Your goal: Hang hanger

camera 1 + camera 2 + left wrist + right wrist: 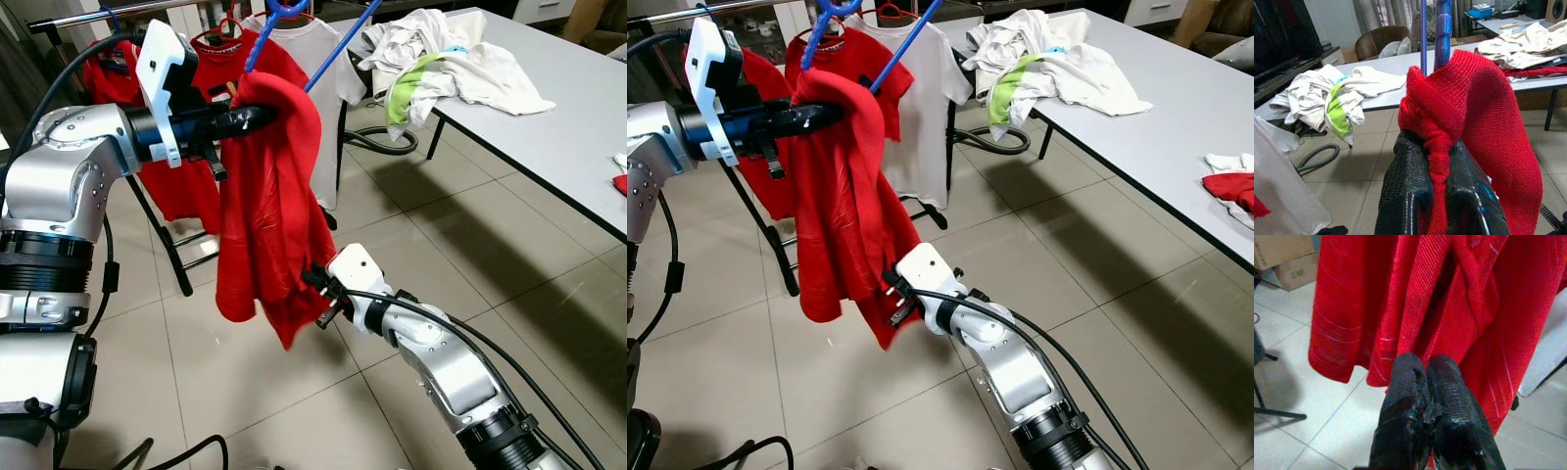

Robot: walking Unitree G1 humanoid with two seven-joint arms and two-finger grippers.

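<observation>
Blue plastic hanger [338, 44] with the red knit shirt [274, 196] draped on it is held up in the air by the left tool [257, 116], in front of the metal clothes rack [88, 18]. Its hook [286, 10] sits at the top edge of the head view, near rail height as far as I can judge; the rail runs off to the robot's left of the hook.

Left tool: fingers [1405, 186] clamped on a bunched fold of the red shirt at the shoulder, hanger arm rising straight out of the fabric above them. Whether the pads catch the plastic itself or cloth alone, can't tell.

Right tool [1425, 406]: fingers pressed together with nothing between them, low, just beside the shirt's lower hem, pointing at the cloth.

Key relation: the rail lies up and to the left of the hook, on the left arm's side. The left arm is nearer and already carries the load, so the hang is its move. The hanger's long axis runs steeply tilted, from the hook down into the shirt, so the hook probably needs levelling to clear the rail.

Other red shirts [759, 127] and a white T-shirt [318, 69] already hang there. Risk: snagging on them. The grey desk [558, 127] with a heap of light laundry [441, 59] at its far corner is well apart, to the right.
</observation>
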